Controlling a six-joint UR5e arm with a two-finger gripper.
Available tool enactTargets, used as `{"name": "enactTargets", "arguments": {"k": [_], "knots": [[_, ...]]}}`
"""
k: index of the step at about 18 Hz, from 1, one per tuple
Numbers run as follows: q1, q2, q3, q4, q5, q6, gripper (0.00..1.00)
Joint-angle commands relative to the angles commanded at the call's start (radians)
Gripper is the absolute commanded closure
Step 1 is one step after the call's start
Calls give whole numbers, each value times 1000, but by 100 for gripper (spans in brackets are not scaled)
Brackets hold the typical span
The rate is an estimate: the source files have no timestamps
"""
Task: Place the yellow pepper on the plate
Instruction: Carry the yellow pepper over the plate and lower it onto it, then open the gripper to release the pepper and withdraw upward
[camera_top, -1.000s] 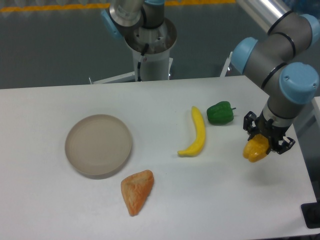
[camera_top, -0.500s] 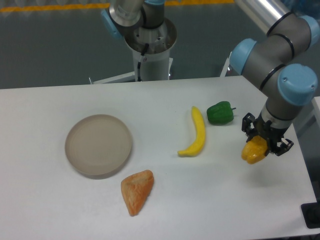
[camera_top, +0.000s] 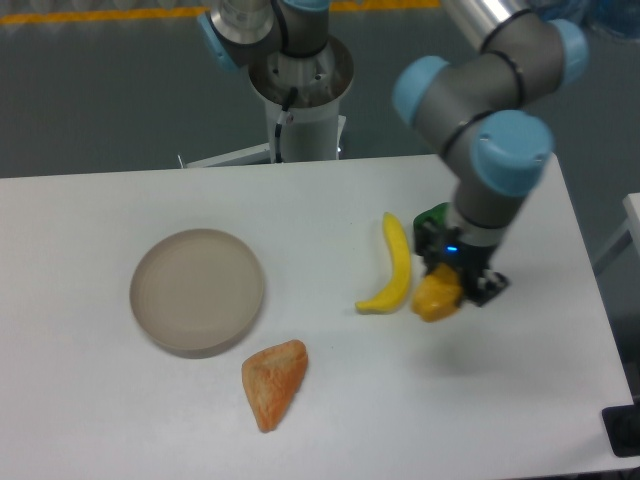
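Observation:
My gripper (camera_top: 445, 285) is shut on the yellow pepper (camera_top: 436, 298), a small yellow-orange lump held above the table just right of the banana. The round beige-grey plate (camera_top: 197, 290) lies on the left half of the table, well to the left of the gripper, with nothing on it. The arm's wrist covers the top of the pepper.
A long curved yellow banana (camera_top: 394, 265) lies between gripper and plate. A green pepper (camera_top: 431, 217) sits behind the gripper, mostly hidden by the wrist. An orange-pink wedge (camera_top: 272, 382) lies in front of the plate, to its right. The robot base (camera_top: 300, 90) stands behind the table.
The gripper has carried the yellow pepper leftward from the table's right side to just beside the banana. The arm now covers much of the green pepper.

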Motion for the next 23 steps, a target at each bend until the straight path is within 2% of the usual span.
{"name": "enactTargets", "arguments": {"k": [2, 8, 10, 12, 15, 18, 19, 21, 23], "knots": [[-99, 3, -8, -3, 3, -102, 93], [-316, 0, -42, 0, 0, -295, 92], [-361, -5, -61, 0, 0, -310, 87], [-394, -8, -113, 6, 0, -333, 85], [-425, -28, -175, 113, 2, -361, 81], [-442, -49, -175, 120, 2, -384, 78], [-462, -54, -173, 124, 3, -388, 62], [-465, -51, -160, 126, 11, -390, 0], [-465, -23, -155, 124, 17, -398, 0]]}}
